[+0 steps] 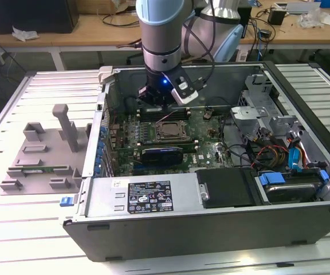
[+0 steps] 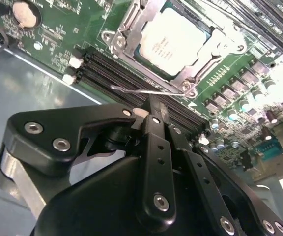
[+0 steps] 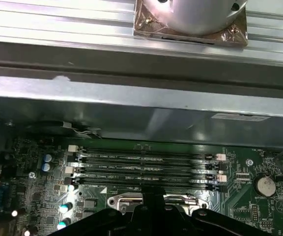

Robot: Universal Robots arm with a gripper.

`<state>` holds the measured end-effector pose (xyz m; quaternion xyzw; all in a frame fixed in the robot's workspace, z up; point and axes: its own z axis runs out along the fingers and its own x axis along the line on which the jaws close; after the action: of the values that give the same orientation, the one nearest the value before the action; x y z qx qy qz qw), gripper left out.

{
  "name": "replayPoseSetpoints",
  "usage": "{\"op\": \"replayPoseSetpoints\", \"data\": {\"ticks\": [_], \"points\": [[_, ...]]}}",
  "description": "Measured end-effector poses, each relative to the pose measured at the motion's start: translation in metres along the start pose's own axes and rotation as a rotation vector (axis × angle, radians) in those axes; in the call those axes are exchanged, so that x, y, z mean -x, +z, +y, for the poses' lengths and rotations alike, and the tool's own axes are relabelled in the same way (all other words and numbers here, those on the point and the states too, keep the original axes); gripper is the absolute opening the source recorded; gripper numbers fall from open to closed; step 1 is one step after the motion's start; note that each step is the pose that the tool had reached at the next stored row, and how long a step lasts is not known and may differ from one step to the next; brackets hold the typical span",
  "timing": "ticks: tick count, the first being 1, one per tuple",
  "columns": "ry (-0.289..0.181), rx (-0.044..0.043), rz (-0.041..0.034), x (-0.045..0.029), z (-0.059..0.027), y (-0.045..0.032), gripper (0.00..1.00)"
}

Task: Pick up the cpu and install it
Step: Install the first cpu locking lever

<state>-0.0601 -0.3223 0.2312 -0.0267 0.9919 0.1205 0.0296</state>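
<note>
The cpu (image 2: 173,42) is a flat square chip with a shiny silver top. It lies in the socket on the green motherboard, inside the metal socket frame (image 2: 127,29). In the exterior view the cpu (image 1: 168,130) sits mid-board inside the open computer case. My gripper (image 2: 154,109) hangs just beside the socket, over the memory slots, with its black fingers (image 2: 156,142) shut together and nothing seen between them. A thin wire lever (image 2: 131,90) of the socket runs close past the fingertips. In the exterior view the gripper (image 1: 160,106) hangs just behind the socket.
Memory slots (image 3: 146,167) run along the socket. A black graphics card (image 1: 162,153) lies in front of it, then the power supply (image 1: 148,195). Cables and drive bays (image 1: 274,154) fill the exterior view's right. A grey tray with blocks (image 1: 39,154) sits outside the case wall (image 1: 99,132).
</note>
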Motion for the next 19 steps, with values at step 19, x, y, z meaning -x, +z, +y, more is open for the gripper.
{"op": "replayPoseSetpoints", "data": {"ticks": [19], "points": [[0.135,-0.0171,-0.0965,0.0007,0.0044,0.0184,0.11]]}}
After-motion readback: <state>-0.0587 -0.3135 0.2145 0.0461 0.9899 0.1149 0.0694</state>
